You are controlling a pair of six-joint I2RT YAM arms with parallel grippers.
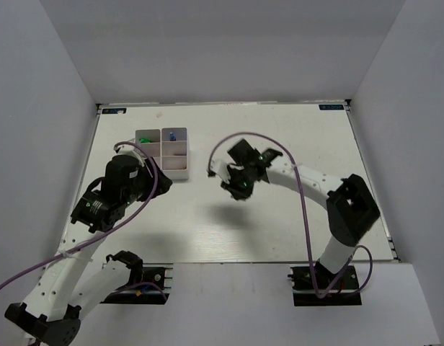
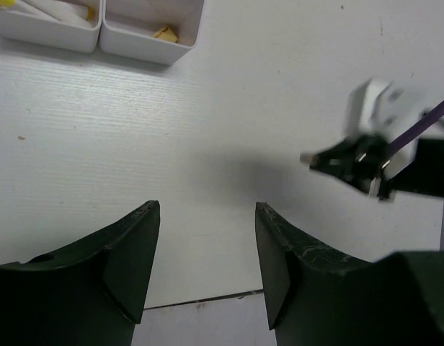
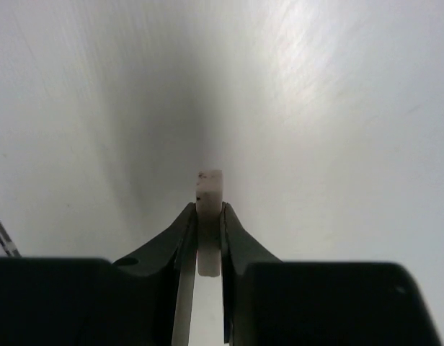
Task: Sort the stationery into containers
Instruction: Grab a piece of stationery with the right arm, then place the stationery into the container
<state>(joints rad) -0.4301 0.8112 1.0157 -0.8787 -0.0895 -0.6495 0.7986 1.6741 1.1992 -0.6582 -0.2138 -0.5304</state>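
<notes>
Since clamped across thin side only, one end poking past tips of right gripper (image 3: 208, 211), jaws narrow on white eraser block (image 3: 209, 189), could pivot or slip out during carry. Hung above table (image 1: 280, 144) near middle, with tray (image 1: 173, 175) at 10 o'clock, well apart. Could land in wrong compartment if released too high, or bounce off wall. Noted left gripper (image 2: 207, 216) at 9 o'clock, just beside tray, jaws half wide, nothing between; could be struck on crossing toward tray.

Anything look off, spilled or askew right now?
Nothing stands out. The tray sits flat, its contents inside the compartments. The right gripper pinches a white eraser with a few dark specks; the left gripper is open and empty.
</notes>
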